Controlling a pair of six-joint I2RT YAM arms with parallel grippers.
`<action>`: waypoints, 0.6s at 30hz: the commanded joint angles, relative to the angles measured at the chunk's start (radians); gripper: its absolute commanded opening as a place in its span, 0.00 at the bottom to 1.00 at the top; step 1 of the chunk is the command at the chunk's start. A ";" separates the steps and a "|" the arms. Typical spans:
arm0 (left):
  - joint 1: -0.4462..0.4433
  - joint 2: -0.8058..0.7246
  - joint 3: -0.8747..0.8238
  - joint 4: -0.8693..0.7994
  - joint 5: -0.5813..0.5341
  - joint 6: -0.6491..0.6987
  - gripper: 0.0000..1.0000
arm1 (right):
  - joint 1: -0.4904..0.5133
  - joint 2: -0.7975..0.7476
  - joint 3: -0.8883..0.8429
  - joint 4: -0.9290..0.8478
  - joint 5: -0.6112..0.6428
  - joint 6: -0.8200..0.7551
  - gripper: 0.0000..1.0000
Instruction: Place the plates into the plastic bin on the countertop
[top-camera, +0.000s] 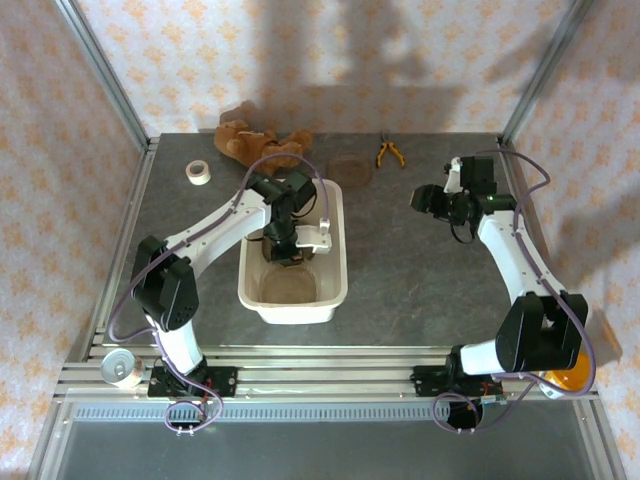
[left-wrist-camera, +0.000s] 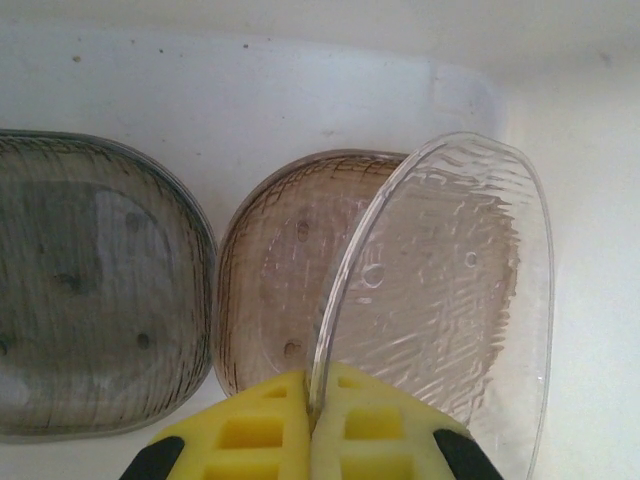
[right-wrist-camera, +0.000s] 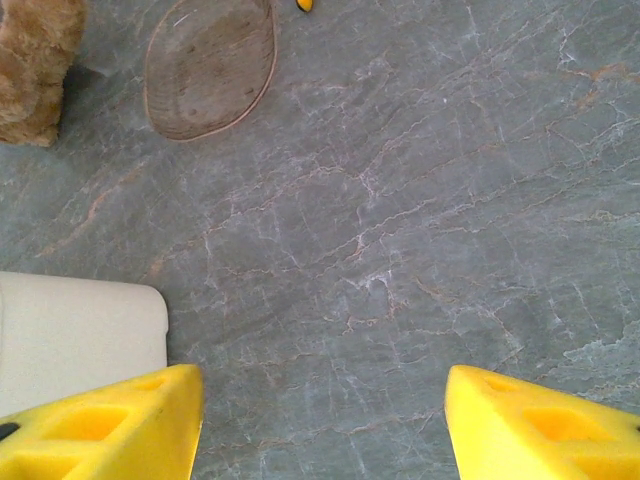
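Left gripper (left-wrist-camera: 312, 420) clamps one plate (left-wrist-camera: 450, 300) inside the bin (left-wrist-camera: 300, 90), over two flat plates (left-wrist-camera: 100, 290) (left-wrist-camera: 270, 280). Right gripper (right-wrist-camera: 320, 420) gapes above countertop (right-wrist-camera: 400, 200) near a fourth plate (right-wrist-camera: 210, 65), plush toy (right-wrist-camera: 35, 60), pliers (top-camera: 389, 151).

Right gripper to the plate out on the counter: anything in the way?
Nothing visible. Bare countertop lies between the open right gripper and the plate. The plush toy sits on the far side of the plate, and the bin corner is off to the side of that line.
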 joint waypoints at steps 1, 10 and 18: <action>-0.018 0.031 -0.027 -0.049 -0.017 0.012 0.00 | -0.005 0.012 -0.006 0.015 -0.002 0.002 0.65; -0.023 0.060 -0.034 -0.042 -0.049 0.002 0.00 | -0.005 0.066 0.029 0.017 -0.013 -0.010 0.65; -0.023 0.075 -0.052 -0.042 -0.055 -0.010 0.00 | -0.007 0.107 0.053 0.019 -0.014 -0.018 0.65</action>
